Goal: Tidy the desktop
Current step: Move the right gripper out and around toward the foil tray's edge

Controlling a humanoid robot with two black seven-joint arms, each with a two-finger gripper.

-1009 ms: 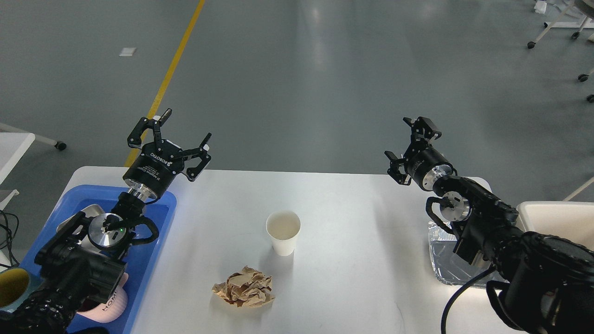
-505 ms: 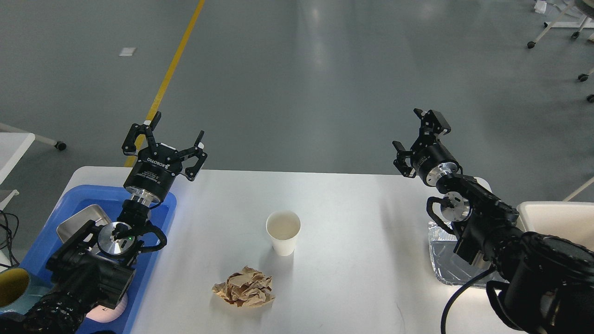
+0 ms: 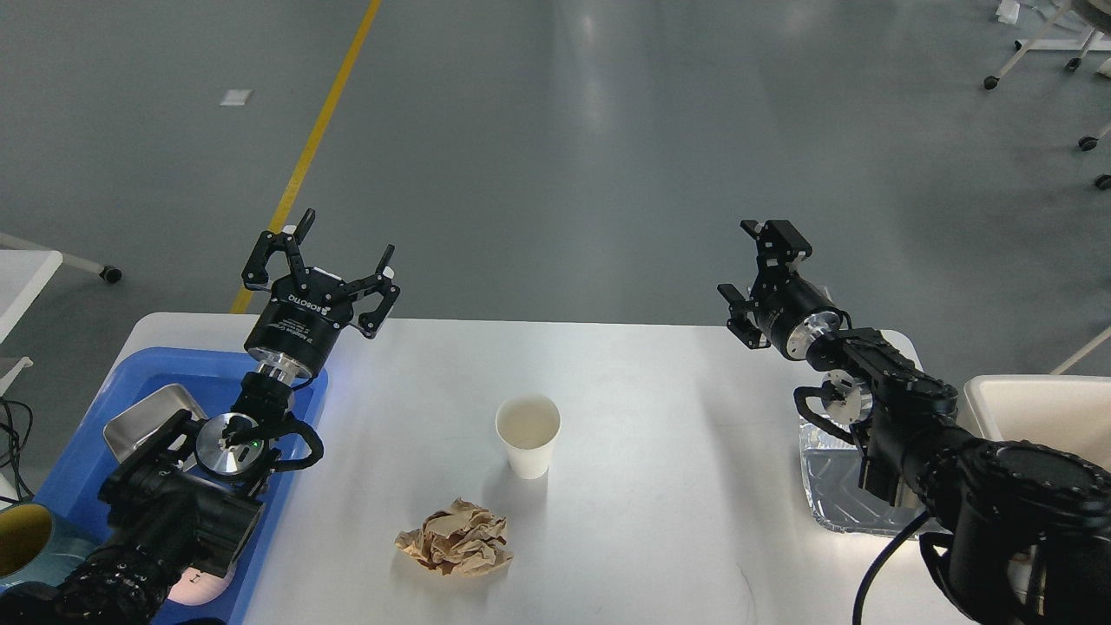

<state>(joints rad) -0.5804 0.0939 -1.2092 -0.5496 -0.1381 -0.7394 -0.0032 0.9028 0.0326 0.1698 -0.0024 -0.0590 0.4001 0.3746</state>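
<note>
1. Since half a second ago, the left gripper [image 3: 334,260] is sitting almost where it was, and the right gripper [image 3: 757,269] is sitting slightly further left; the cup and the paper are lying where they were.
2. The left jaws are standing wide apart and holding nothing, hovering over the far left edge of the counter [image 3: 660,391], at about 10 o'clock from the cup.
3. The right jaws are also standing apart and empty, at about 2 o'clock from the cup.
4. The counter is filling the lower middle of the view, carrying a paper cup [image 3: 529,434] near its centre, a crumpled brown paper ball [image 3: 454,540] at about 7 o'clock from the cup, and a foil tray [image 3: 838,486] at 3 o'clock.
5. A blue tray [image 3: 174,369] is lying at the left end, a cream bin [image 3: 1033,404] at the right.
6. The counter itself is looking stiff and smooth; things will probably slide on it. The cup is likely light and crushable, best pinched gently across its rim; the paper is soft, graspable anywhere.
</note>
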